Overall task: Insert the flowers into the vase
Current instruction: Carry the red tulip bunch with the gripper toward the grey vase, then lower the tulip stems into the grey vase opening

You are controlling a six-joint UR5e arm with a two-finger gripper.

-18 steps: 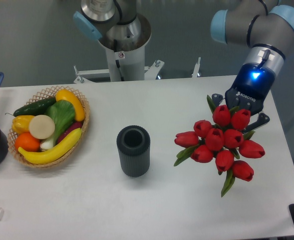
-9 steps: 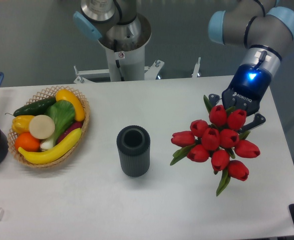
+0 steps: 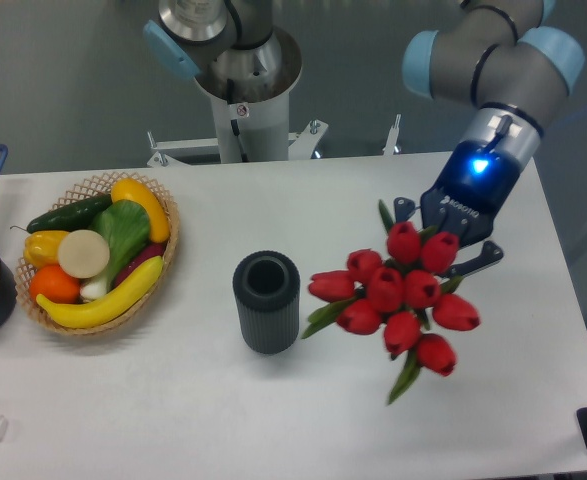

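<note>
Carrying the bunch of red tulips with green leaves and stems (image 3: 398, 298) leftward over the white desk (image 3: 173, 400): shifted noticeably toward the dark grey ribbed cylindrical vase (image 3: 267, 301) compared with half a second ago, and further still than a second ago. Gripper (image 3: 446, 240) clenched around the stems behind the buds, bunch lifted and tilted toward the camera. Nearest bud and leaf now just beside the vase's right wall, not yet over its round mouth. Vase standing upright, unmoved, between the tulips and the woven basket of fruit and vegetables (image 3: 98, 250). Judged mid-transport; still needing more leftward travel, then turning stems downward, since the bunch spreads wider than the mouth
</note>
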